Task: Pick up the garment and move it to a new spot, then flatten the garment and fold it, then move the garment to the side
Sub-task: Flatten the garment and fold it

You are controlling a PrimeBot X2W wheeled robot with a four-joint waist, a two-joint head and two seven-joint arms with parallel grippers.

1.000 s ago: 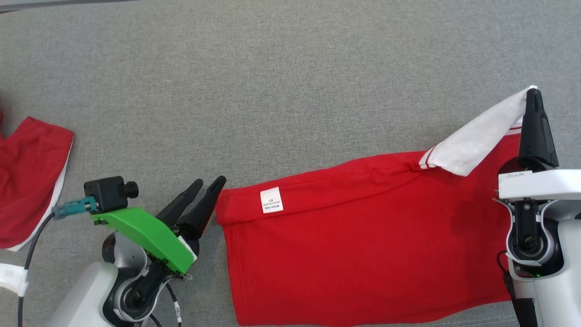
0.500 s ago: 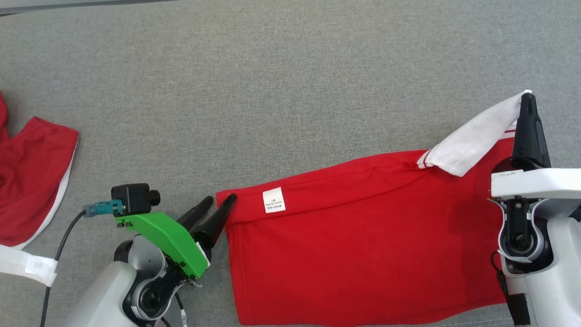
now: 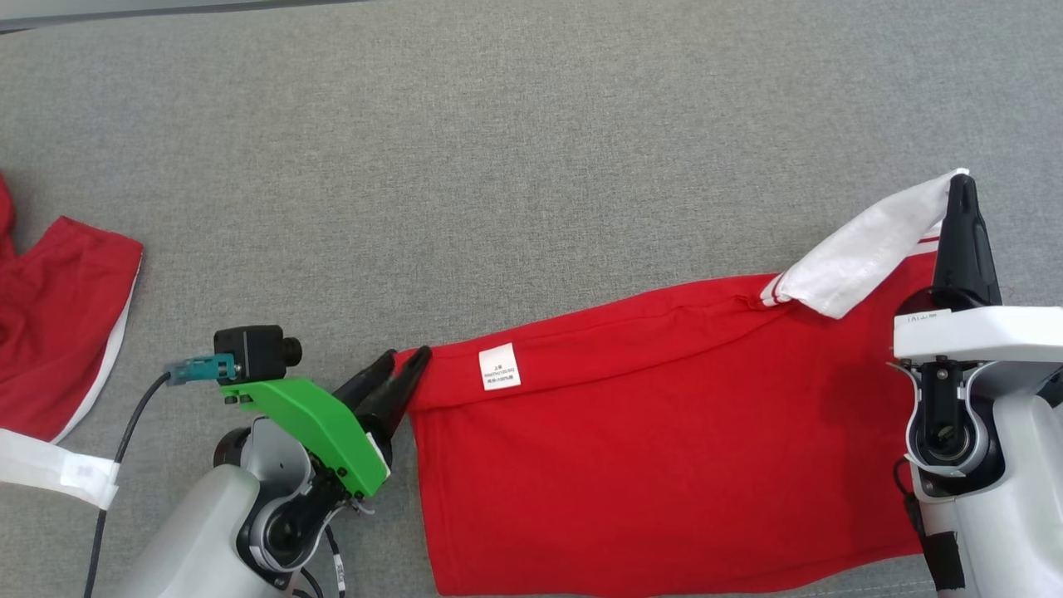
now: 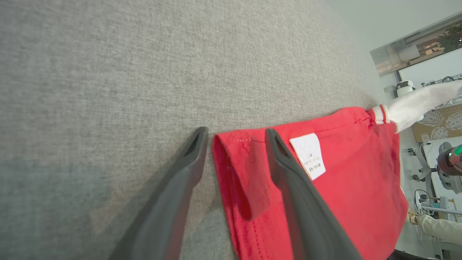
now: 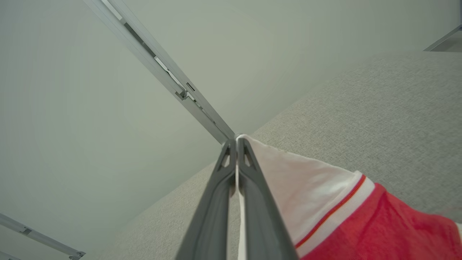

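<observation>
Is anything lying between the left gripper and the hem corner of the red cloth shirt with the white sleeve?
Nothing visible does. The left gripper has its open fingers astride that corner of the red cloth shirt, one over the cloth, one over the grey fabric surface.

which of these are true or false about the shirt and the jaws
1. The right jaws are shut on the shirt's white part. True.
2. The left jaws are shut on the shirt. False: they stand open, straddling its corner.
3. The label is near the shirt's left end. True.
4. Another red garment lies at the far right. False: the other garment lies at the far left.
</observation>
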